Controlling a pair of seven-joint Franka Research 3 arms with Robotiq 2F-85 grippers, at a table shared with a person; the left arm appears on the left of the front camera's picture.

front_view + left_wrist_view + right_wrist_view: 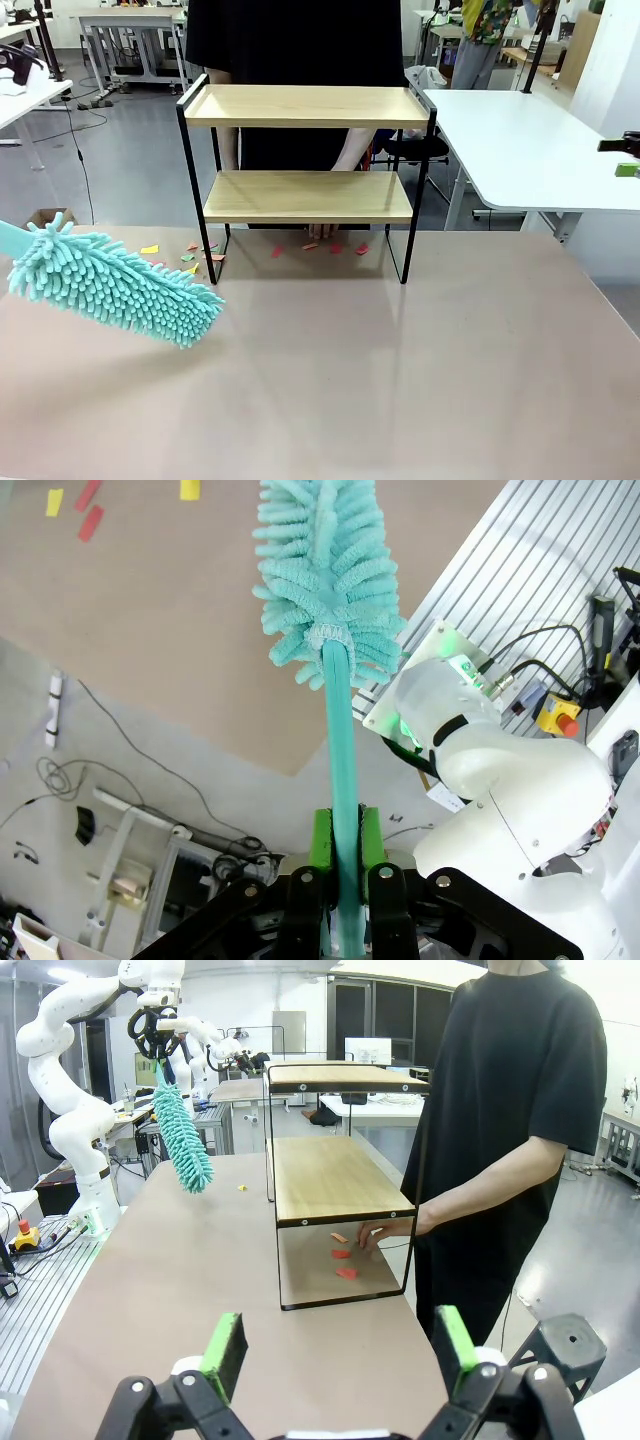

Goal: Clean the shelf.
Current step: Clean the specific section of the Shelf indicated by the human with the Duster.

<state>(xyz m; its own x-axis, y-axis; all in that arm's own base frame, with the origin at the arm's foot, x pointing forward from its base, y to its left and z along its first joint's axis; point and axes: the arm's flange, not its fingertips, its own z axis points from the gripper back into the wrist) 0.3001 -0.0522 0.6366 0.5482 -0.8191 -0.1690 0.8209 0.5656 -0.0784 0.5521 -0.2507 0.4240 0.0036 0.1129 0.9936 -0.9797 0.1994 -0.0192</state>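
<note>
Now the shelf (305, 105) stands on the brown table (420, 380). Left of the shelf, on the robot's side, the left gripper (346, 830) is clamped on the handle of a fluffy teal duster (115, 285). Off the shelf's end, the right gripper (340, 1345) has its jaws spread wide, holding nothing. Coloured paper scraps (320, 247) lie under and beside the shelf, and a person's hand (380, 1235) reaches in beneath it.

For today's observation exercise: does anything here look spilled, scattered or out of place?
Yes. Small coloured paper scraps lie scattered on the table beneath and left of the shelf, like litter. Both shelf boards look bare. A person's hand is down beside the scraps.
</note>
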